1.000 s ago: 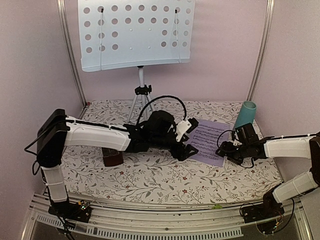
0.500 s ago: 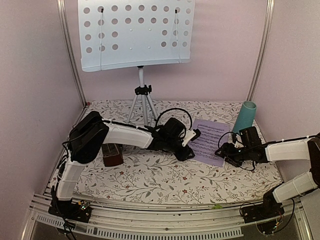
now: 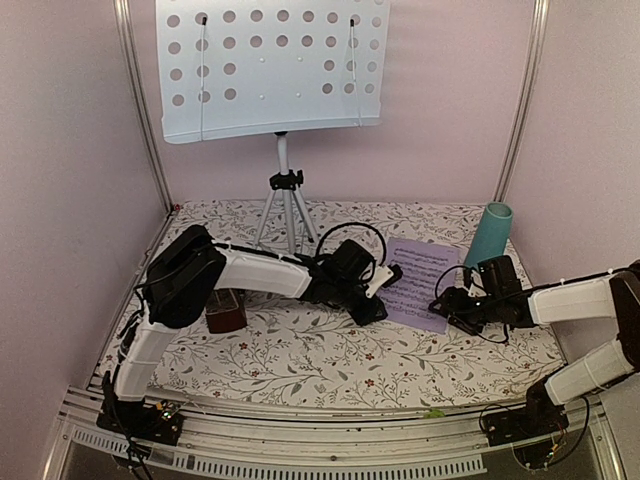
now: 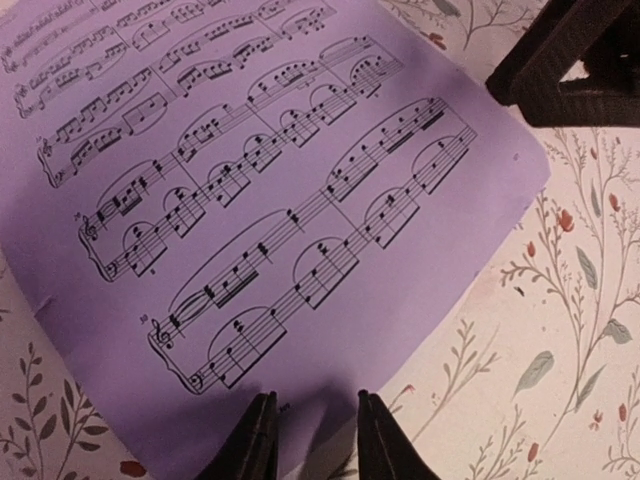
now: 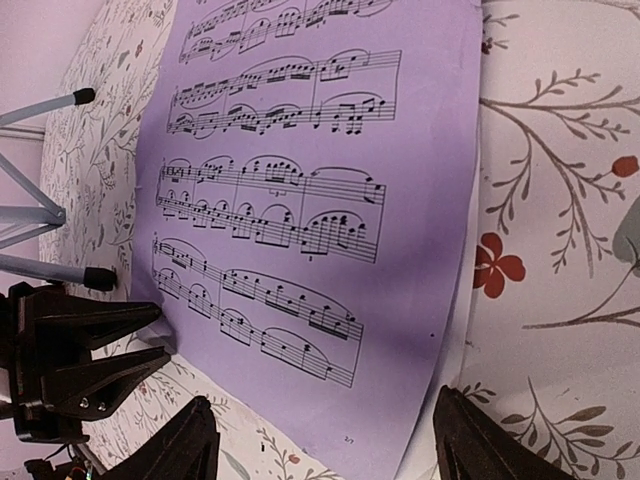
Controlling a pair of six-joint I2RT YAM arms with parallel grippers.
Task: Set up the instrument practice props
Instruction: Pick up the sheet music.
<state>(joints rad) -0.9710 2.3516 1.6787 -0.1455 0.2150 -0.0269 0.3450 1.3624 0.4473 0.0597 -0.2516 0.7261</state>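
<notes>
The lilac sheet-music page (image 3: pixel 420 282) lies flat on the floral cloth at the right. My left gripper (image 3: pixel 387 290) is down at its left edge; in the left wrist view the gripper (image 4: pixel 315 410) keeps a narrow gap, its fingertips (image 4: pixel 262 420) resting low over the page (image 4: pixel 250 180). My right gripper (image 3: pixel 445 305) stands wide open across the page's near right corner (image 5: pixel 300 150). The pale-blue perforated music stand (image 3: pixel 270 70) rises at the back on silver tripod legs (image 3: pixel 288 205). The dark-red-brown metronome (image 3: pixel 226 312) sits left, partly hidden by the left arm.
A teal cup (image 3: pixel 490 232) stands upright just behind the right gripper, near the right wall. Tripod feet (image 5: pixel 50 270) reach close to the page's far left side. Pink walls close in the left, back and right.
The left arm has folded back and lowered its gripper to the page's left edge, and its jaws have narrowed from wide to a small gap. The right arm has barely moved.
</notes>
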